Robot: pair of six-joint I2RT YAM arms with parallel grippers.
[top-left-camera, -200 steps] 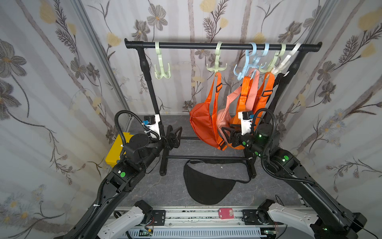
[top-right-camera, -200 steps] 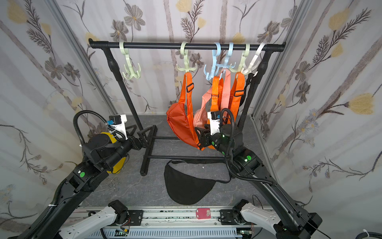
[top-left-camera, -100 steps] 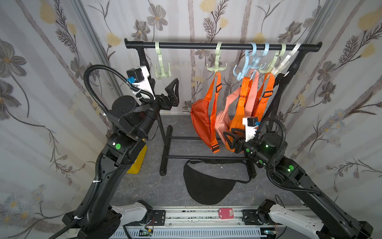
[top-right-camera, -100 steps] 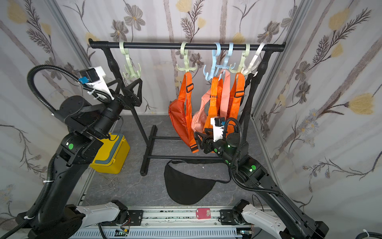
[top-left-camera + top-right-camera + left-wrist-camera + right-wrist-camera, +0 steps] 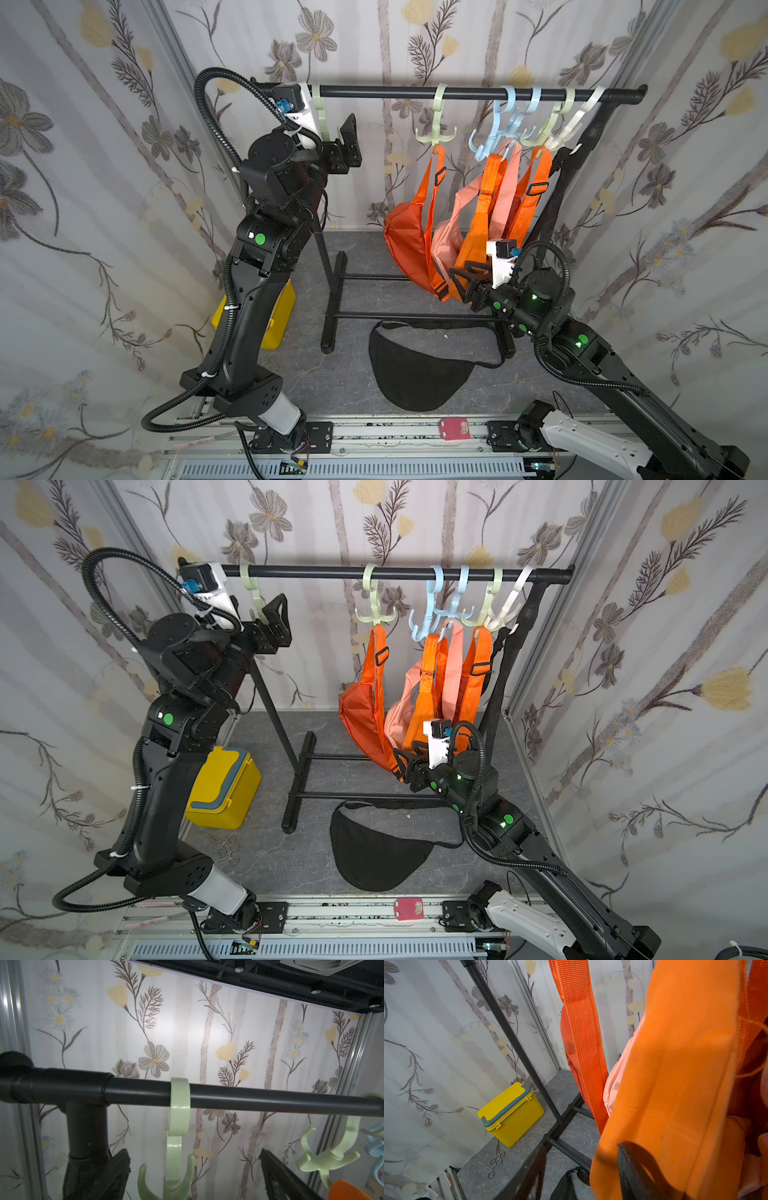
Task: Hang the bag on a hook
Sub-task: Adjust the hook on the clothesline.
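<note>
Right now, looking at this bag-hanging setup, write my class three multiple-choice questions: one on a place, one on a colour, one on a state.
1. Where is the black bag? A) on the floor before the rack B) on a blue hook C) over the rail
2. What colour is the hook nearest the left fingers? A) white B) blue C) pale green
3. The left fingers are: A) shut on a strap B) open and empty C) shut on the rail
Answers: 1 A, it lies flat by the rack's base. 2 C, the wrist view shows pale green. 3 B, they stand wide apart, gripping nothing.
</note>
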